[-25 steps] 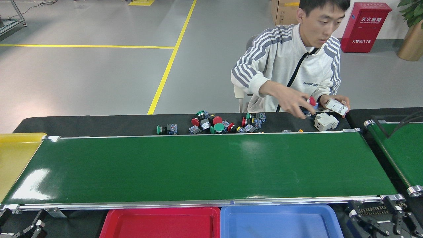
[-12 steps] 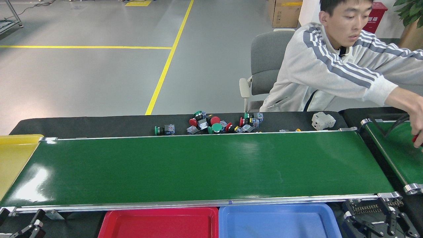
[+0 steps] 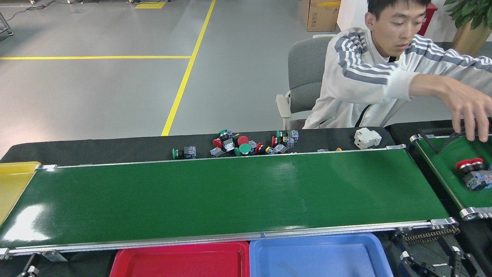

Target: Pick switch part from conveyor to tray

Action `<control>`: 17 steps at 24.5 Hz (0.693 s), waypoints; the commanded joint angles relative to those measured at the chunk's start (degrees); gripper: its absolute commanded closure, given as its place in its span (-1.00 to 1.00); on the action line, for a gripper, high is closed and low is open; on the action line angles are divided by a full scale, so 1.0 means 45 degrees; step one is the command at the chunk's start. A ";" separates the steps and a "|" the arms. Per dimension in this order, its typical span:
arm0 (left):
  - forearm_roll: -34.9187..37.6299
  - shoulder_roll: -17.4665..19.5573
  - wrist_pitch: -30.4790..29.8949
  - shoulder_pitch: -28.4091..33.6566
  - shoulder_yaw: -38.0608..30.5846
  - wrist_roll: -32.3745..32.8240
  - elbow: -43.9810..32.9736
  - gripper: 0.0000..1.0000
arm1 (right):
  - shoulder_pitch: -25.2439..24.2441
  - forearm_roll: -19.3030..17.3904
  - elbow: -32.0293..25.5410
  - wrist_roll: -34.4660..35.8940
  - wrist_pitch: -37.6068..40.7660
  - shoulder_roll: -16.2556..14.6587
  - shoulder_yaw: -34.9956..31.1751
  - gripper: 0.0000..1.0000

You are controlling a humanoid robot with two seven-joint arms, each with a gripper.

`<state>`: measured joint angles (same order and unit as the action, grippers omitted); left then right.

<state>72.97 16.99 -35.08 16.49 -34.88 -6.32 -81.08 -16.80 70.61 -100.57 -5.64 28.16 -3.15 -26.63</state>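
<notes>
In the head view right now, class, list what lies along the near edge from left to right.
Red tray → blue tray → chain drive.

Factory floor: conveyor, yellow floor lines

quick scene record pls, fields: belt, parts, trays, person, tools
belt: conveyor bare, no parts on it
parts: red-capped switch parts on second belt at right; pile of switch parts on black surface behind conveyor
trays: red tray, blue tray, nothing in the visible parts
person: hand above second belt
tools: both tools in view
</notes>
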 commanded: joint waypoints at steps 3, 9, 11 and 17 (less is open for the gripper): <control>-0.0610 0.0815 0.0355 0.0594 0.0154 -0.0100 -0.0283 -1.00 | 0.0160 -0.0086 -0.0131 0.0121 0.0012 -0.0198 -0.0099 -0.98; -0.1821 0.1303 0.1937 0.1394 0.1541 -0.0100 -0.1494 -1.00 | 0.0140 -0.0067 -0.0131 0.0043 -0.0125 -0.0159 -0.0099 -0.98; -0.1841 0.1361 0.1976 0.1551 0.1580 -0.0100 -0.1689 -1.00 | 0.0140 -0.0067 -0.0131 0.0043 -0.0125 -0.0198 -0.0099 -0.98; -0.1684 0.1420 0.3226 0.1453 0.2733 -0.0061 -0.2373 -1.00 | 0.0140 -0.0067 -0.0111 -0.0113 -0.0086 -0.0159 -0.0079 -0.98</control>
<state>65.29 22.44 -22.60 23.32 -22.88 -6.42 -90.96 -16.59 70.49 -100.49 -5.77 27.75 -3.43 -26.76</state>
